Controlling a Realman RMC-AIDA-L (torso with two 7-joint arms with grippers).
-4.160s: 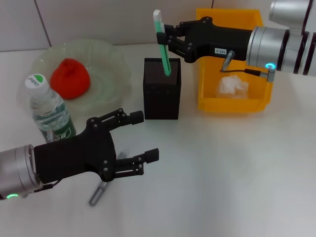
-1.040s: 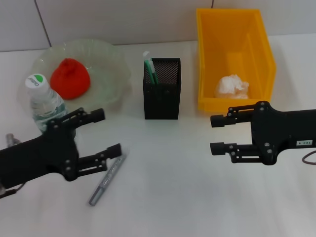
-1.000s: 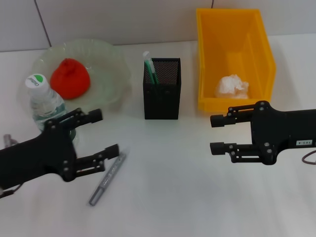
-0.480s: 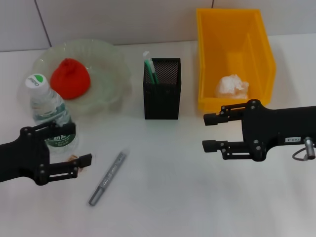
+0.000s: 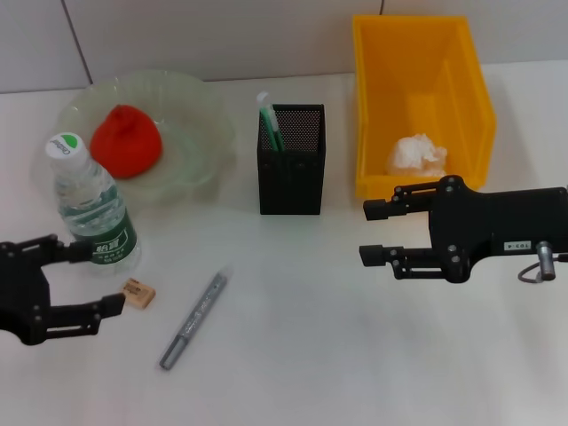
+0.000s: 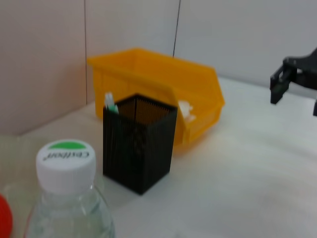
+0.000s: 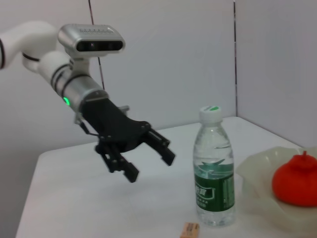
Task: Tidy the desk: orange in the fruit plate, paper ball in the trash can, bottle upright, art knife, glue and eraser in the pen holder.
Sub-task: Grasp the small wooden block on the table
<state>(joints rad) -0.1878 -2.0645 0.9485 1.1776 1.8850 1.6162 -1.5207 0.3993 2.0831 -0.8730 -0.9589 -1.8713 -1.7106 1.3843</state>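
Tools both spread and empty: left tool (image 5: 89,280) beside eraser (image 5: 138,294), right tool (image 5: 373,232) hovering.

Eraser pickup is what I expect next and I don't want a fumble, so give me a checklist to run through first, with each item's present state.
1. Eraser free on the table: ok.
2. Left gripper open and empty, near the eraser: ok.
3. Bottle upright, standing close beside the eraser, could be knocked: not ok.
4. Art knife lying apart from the eraser: ok.
5. Pen holder upright, room beside the glue: ok.
6. Right gripper open, off to the side by the trash can: ok.
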